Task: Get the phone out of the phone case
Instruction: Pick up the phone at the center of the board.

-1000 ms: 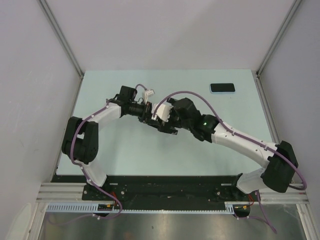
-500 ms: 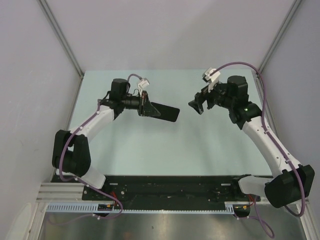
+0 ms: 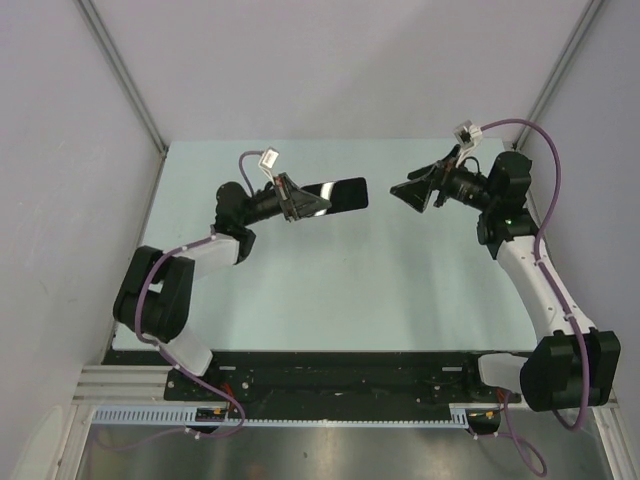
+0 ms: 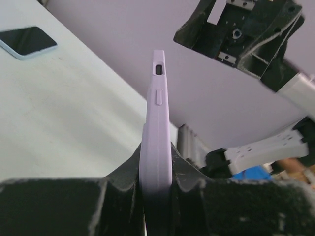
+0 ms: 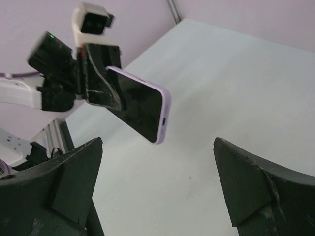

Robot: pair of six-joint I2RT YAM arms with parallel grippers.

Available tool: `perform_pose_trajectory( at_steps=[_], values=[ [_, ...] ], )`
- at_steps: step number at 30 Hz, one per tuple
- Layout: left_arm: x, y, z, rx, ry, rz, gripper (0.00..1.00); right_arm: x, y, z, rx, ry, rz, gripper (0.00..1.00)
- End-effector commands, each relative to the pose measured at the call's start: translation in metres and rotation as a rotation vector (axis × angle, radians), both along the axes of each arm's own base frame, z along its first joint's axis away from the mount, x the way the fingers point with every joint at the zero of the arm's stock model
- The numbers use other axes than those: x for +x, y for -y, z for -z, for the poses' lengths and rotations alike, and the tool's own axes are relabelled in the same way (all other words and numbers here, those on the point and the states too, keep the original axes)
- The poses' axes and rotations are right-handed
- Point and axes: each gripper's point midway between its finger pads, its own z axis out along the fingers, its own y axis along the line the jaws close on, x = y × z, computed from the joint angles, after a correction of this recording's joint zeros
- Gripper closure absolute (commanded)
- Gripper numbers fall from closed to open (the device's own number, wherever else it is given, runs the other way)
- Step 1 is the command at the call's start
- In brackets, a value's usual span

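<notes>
Lilac phone case [image 4: 156,142], mint table [image 3: 350,290]

Two phones, two grippers.
Lilac-cased phone [image 3: 340,192] above the table [image 3: 330,290], blue-cased phone [image 4: 27,42] on it; left gripper [image 3: 298,200], right gripper [image 3: 418,186].

I see the phone case [image 4: 156,142] edge-on from the left wrist: lilac and smooth, with a raised side button and a small dark slot above it. Its rim frames a dark, glossy face – the phone [image 5: 140,108] looks seated inside, flush with the edges. The pair hangs in the air above the worktop [image 3: 330,290], touching nothing below. The left gripper [image 3: 303,201] clamps one short end – the other end juts free towards the right arm. The long axis lies roughly level and the dark face tilts upward.
</notes>
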Motion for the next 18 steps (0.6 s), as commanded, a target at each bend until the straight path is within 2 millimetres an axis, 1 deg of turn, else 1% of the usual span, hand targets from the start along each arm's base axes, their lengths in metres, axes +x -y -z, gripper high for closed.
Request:
perform_pose_trajectory(
  at_steps=[1,5,6,8,9,10,13,18],
  values=[
    [-0.031,-0.009,-0.066,-0.319,0.105,0.046,1.0,-0.009,-0.013,-0.031,0.138,0.043,-0.073,0.02],
    [-0.044,0.001,-0.059,-0.312,0.122,0.07,1.0,-0.007,-0.029,-0.028,0.171,0.04,-0.114,0.07],
    [-0.047,0.003,-0.058,-0.311,0.122,0.076,1.0,-0.003,-0.033,-0.021,0.163,0.034,-0.118,0.07],
    [-0.054,0.01,-0.054,-0.304,0.115,0.105,1.0,0.0,-0.039,-0.015,0.16,0.021,-0.118,0.08],
    [-0.057,0.013,-0.052,-0.297,0.12,0.12,1.0,0.006,-0.041,-0.006,0.157,0.005,-0.122,0.08],
    [-0.059,0.014,-0.051,-0.291,0.132,0.132,1.0,0.006,-0.045,-0.004,0.159,-0.004,-0.135,0.09],
    [-0.067,0.019,-0.051,-0.289,0.151,0.155,1.0,0.008,-0.046,0.004,0.162,-0.024,-0.162,0.12],
    [-0.071,0.02,-0.054,-0.292,0.178,0.159,1.0,0.004,-0.041,0.003,0.159,-0.035,-0.178,0.15]
  ],
)
